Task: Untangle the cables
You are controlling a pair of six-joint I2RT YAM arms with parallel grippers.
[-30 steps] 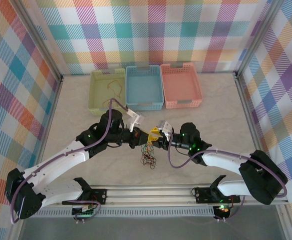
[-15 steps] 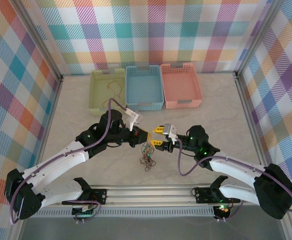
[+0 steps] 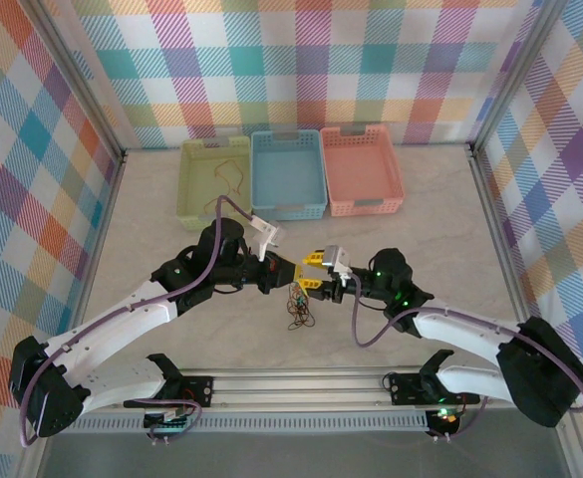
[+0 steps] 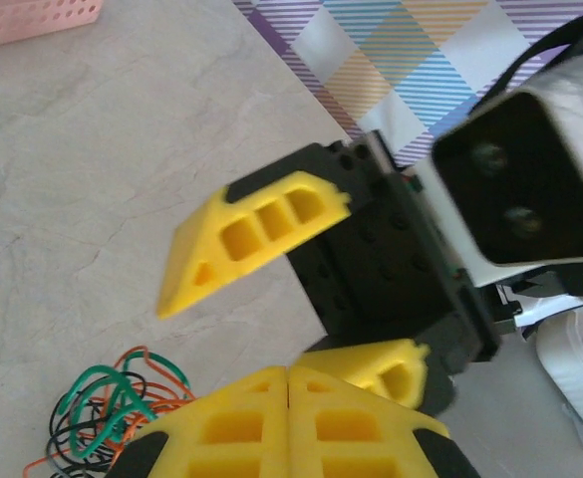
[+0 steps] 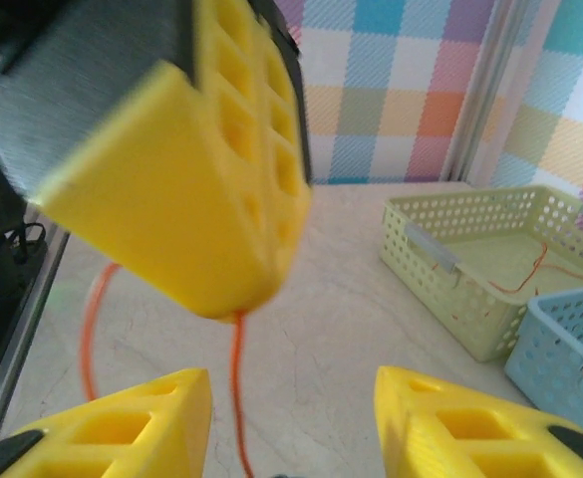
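Right wrist view: I see the left gripper [image 5: 226, 294] pinched together on 1 orange-red cable [image 5: 238, 398]. My right gripper [image 5: 289, 383] has its jaws apart just beside it.

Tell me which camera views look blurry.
Right wrist view: the shut yellow left gripper looms near, smeared; the green perforated basket behind is crisp. Left wrist view: the thin coloured cables show distinct strands. Top external view: sharp, evenly lit.

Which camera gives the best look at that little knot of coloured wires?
The left wrist view: the cables appear close up, green, black and orange loops distinct, though cropped at the frame edge. The top view shows them whole but tiny; the right wrist view, orange strands.
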